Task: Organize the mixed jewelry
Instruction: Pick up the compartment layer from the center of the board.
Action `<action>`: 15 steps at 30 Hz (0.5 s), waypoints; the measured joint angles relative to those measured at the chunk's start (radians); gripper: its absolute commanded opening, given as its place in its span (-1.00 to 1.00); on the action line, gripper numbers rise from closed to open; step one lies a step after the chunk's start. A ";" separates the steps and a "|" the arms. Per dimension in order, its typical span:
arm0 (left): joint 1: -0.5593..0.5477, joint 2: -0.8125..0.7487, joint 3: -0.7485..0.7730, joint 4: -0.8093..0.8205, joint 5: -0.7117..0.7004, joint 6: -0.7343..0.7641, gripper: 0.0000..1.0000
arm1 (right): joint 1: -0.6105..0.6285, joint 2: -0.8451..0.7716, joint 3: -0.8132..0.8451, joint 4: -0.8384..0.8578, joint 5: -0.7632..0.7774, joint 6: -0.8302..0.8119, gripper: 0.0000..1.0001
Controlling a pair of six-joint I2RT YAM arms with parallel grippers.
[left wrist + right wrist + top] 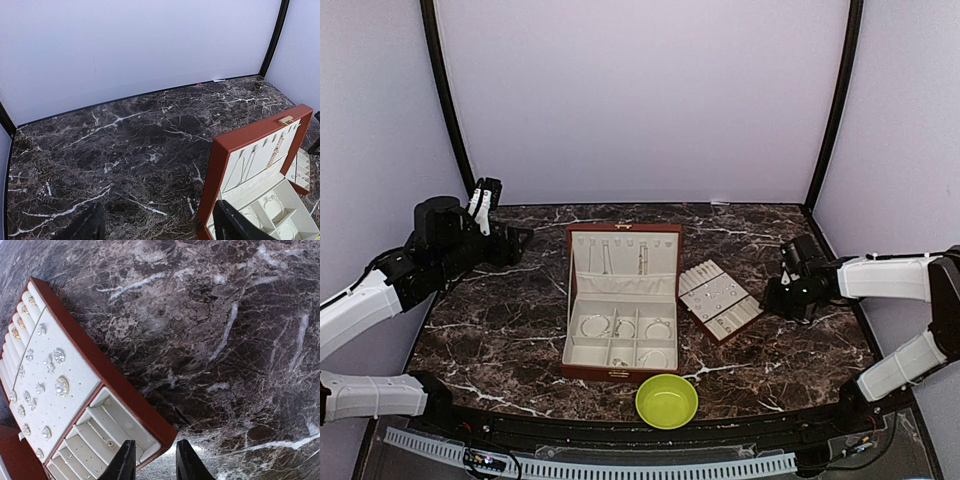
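Observation:
Thin silvery hoops (595,325) of the mixed jewelry lie in the compartments of the open red-brown box (623,373), and in the left wrist view hoops (272,202) show there too. Small pale bead pieces (61,386) sit on the cream pad of the brown-edged tray (115,385). My right gripper (154,465) stands narrowly open over the tray's near corner, one finger above a tray compartment and the other outside the rim; contact cannot be told. My left gripper (160,227) hangs wide open over bare marble left of the box (240,145), holding nothing.
A yellow-green bowl (667,401) stands at the table's front edge, before the box. The tray (720,300) lies just right of the box, with my right gripper (788,290) at its right corner. My left gripper (518,240) is at the back left. Pale walls close the back and sides.

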 measured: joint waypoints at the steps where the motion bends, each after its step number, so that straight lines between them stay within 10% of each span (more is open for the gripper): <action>1: 0.000 0.000 0.000 -0.001 0.001 0.000 0.54 | 0.000 0.005 -0.002 0.000 0.002 0.010 -0.45; 15: 0.000 0.000 0.000 -0.003 0.006 -0.001 0.53 | 0.043 0.044 -0.001 0.008 0.076 0.090 -0.62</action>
